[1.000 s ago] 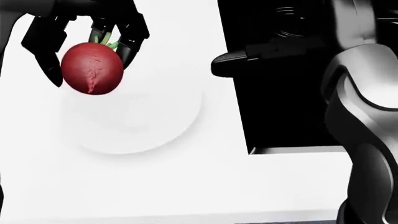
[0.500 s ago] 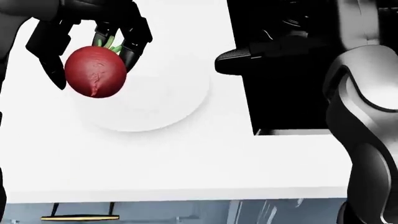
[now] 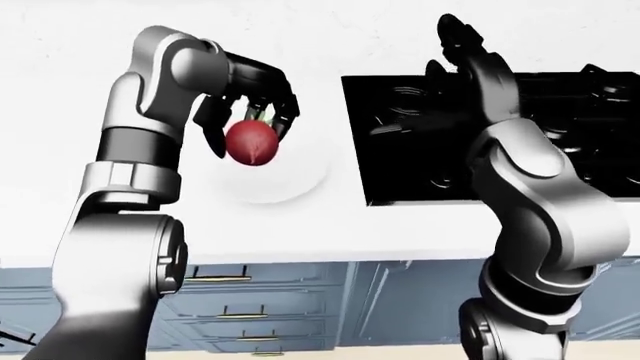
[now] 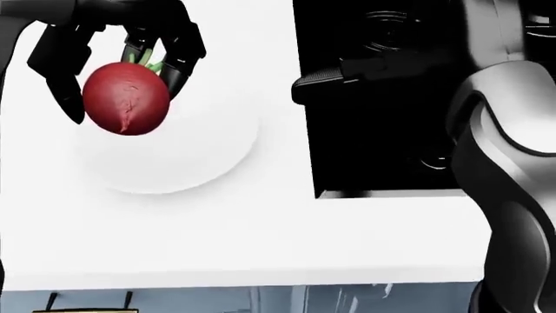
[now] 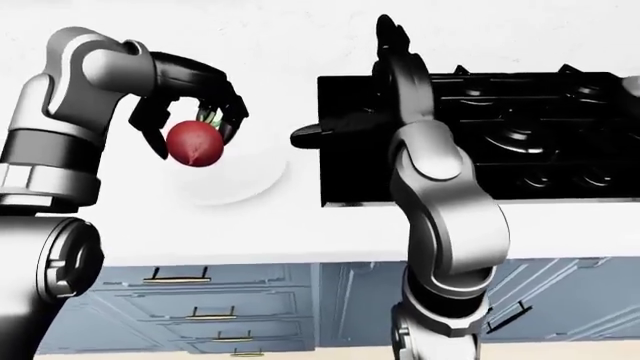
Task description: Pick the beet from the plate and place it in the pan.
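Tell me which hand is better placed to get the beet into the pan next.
Left. The left hand already grips the beet above the plate. The right hand is raised over the stove, empty, and blocks much of the pan.

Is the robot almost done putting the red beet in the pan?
About halfway. Done: the beet is off the white plate, gripped in the left hand above the plate. In hand: carrying it. Left: moving it across to the black stove and dropping it in the pan. The right hand is raised over the stove, holding nothing.
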Available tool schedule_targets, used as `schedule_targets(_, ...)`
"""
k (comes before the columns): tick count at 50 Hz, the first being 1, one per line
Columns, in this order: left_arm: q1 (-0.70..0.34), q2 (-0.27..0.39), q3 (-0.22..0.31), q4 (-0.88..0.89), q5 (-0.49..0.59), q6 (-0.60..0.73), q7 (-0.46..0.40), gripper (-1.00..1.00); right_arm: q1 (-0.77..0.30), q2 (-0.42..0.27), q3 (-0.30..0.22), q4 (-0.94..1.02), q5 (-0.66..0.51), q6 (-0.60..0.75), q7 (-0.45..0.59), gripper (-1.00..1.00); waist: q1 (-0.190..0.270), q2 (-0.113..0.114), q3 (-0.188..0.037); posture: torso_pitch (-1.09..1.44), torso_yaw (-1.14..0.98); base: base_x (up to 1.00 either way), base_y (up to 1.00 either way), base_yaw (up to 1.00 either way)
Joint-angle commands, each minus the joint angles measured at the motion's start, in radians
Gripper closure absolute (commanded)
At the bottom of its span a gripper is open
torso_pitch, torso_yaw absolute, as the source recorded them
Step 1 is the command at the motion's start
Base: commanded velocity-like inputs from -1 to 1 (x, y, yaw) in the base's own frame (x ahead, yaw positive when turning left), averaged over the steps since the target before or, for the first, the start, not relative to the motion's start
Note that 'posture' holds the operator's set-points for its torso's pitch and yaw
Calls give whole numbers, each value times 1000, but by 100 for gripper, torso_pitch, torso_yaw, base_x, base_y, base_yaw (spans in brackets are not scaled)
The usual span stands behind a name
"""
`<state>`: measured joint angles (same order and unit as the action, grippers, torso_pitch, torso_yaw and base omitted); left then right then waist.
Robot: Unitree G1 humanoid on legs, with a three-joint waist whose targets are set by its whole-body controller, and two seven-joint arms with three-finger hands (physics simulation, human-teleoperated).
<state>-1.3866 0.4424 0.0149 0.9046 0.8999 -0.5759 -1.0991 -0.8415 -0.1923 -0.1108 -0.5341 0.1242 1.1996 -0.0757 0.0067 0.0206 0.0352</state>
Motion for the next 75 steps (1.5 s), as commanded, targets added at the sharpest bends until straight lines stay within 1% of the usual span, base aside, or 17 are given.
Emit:
schedule_targets(1,-43,0,13,-46,-26,-1,20,100,-27,-12,-16,-24,-8,-28,-9,-100,-6,-3,-23,0,0,0,-25,0)
schedule_targets(5,-44,2,14,-44,-26,-1,22,100,-25,-13,-14,-21,-6,-33,-10,-100,2,-88,-29,0,0,0,-25,0)
schedule_targets(8,-41,2,14,-47,-27,-1,22,100,-25,-14,-13,-25,-5,-29,-11,-100,0,-80,-16,0,0,0,-24,0)
schedule_targets(21,-36,2,15,-54,-28,4,17,100,-57,-21,-11,-60,-8,17,-14,-100,17,-11,-18,0,0,0,-17,0)
schedule_targets(25,-33,0,15,-61,-29,8,13,100,-62,-21,-12,-72,-8,29,-15,-100,10,61,-29,0,0,0,-8,0)
schedule_targets(26,-31,0,14,-60,-29,7,14,100,-61,-22,-12,-71,-8,27,-14,-100,11,26,-23,0,0,0,-8,0)
schedule_targets(28,-32,0,14,-58,-28,6,15,100,-61,-23,-12,-70,-8,25,-13,-100,0,44,-28,0,0,0,-8,0)
schedule_targets(34,-32,0,13,-52,-28,4,17,100,-57,-23,-11,-66,-10,20,-11,-100,-4,-5,-16,0,0,0,-7,0)
schedule_targets(38,-37,2,15,-57,-30,7,12,100,-67,-24,-16,-79,-8,36,-11,-100,4,-99,-29,0,0,0,-7,0)
schedule_targets(39,-37,2,14,-55,-29,6,13,100,-73,-25,-19,-83,-6,44,-11,-100,2,-65,-21,0,0,0,-8,0)
schedule_targets(41,-38,1,14,-54,-29,8,11,100,-83,-27,-22,-93,-3,61,-13,-100,2,-75,-19,0,0,0,-7,0)
schedule_targets(49,-36,0,14,-55,-29,8,11,100,-79,-29,-18,-91,-1,56,-14,-100,6,-5,-4,0,0,0,-7,0)
schedule_targets(52,-34,2,15,-55,-30,7,11,100,-76,-29,-17,-87,-2,51,-13,-100,0,70,-23,0,0,0,-7,0)
schedule_targets(53,-36,2,15,-55,-30,8,11,100,-74,-29,-16,-86,-2,49,-12,-100,4,41,-16,0,0,0,-7,0)
schedule_targets(62,-29,2,15,-62,-31,12,8,100,-75,-29,-16,-90,-4,54,-11,-100,-4,-12,-14,0,0,0,-7,0)
schedule_targets(66,-31,2,16,-61,-32,11,8,100,-78,-28,-16,-92,-4,58,-11,-100,4,-105,-28,0,0,0,-7,0)
schedule_targets(75,-33,1,15,-60,-32,13,7,100,-79,-29,-17,-90,-5,58,-11,-100,10,-39,-11,0,0,0,-7,0)
